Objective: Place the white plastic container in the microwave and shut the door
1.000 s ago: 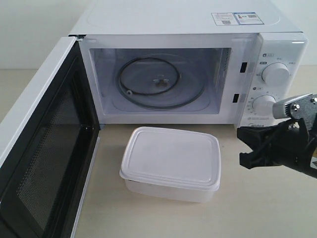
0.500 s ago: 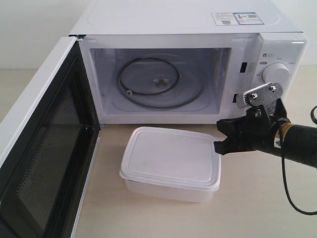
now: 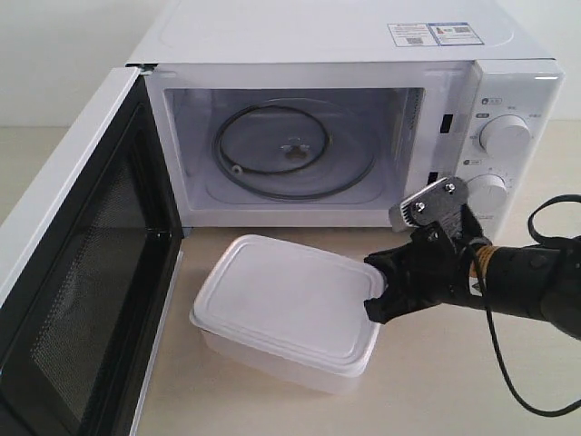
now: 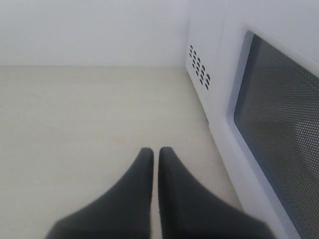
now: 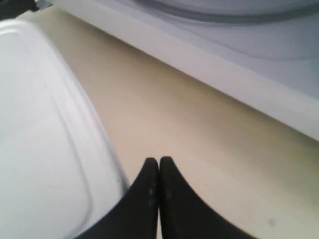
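White plastic container [image 3: 281,304] lies left of right claw [image 3: 370,289], touching its tips; claw fully closed, gripping nothing

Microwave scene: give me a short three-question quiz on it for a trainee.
1. True or false: the door of the microwave stands open.
2. Where is the white plastic container? A) on the turntable B) on the table in front of the microwave C) on top of the microwave
3. Fill in: the right pincer beside the container is ___ (open or shut).
Key: 1 true; 2 B; 3 shut.
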### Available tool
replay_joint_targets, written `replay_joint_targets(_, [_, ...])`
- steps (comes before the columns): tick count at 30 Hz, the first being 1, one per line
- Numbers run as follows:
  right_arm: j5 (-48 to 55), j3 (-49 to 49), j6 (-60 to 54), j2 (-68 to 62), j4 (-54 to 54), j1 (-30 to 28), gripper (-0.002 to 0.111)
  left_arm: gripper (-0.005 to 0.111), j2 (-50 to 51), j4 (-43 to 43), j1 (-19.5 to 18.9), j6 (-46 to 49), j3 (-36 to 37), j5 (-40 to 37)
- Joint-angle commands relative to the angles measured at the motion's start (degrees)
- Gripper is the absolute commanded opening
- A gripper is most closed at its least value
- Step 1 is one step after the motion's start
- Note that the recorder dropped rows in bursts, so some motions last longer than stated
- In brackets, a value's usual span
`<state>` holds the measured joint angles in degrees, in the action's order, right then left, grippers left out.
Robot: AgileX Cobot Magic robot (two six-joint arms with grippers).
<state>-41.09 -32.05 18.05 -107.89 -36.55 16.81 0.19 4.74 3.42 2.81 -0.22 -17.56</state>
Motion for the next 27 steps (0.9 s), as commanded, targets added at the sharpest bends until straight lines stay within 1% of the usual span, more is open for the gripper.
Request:
replay_joint_targets(1, [2.5, 0.0, 2.4, -0.1, -5.9, 2.5, 0.000, 0.004, -0.2, 0.2, -0.2, 0.3, 0.2, 0.0])
replay_joint_targets(5, [3.8, 0.0, 3.5, 0.6, -9.8, 4.9, 0.000, 0.004, -0.2, 0.2, -0.2, 0.3, 0.2, 0.0])
replay_joint_targets(11, [4.0, 0.0, 4.7, 3.7, -10.8, 8.4, 0.000, 0.004, -0.2, 0.2, -0.2, 0.3, 0.2, 0.0])
replay_joint_targets(16, [4.2, 0.0, 8.7, 5.3, -13.4, 12.4, 0.000, 0.004, -0.2, 0.2, -0.2, 0.3, 0.2, 0.0])
replay_joint_targets(23, [6.1, 0.0, 9.1, 5.3, -12.6, 20.5, 0.000, 0.004, -0.2, 0.2, -0.2, 0.3, 0.2, 0.0])
replay_joint_targets(27, [9.1, 0.0, 9.1, 5.3, -8.5, 21.0, 0.000, 0.004, -0.2, 0.2, -0.2, 0.3, 0.2, 0.0])
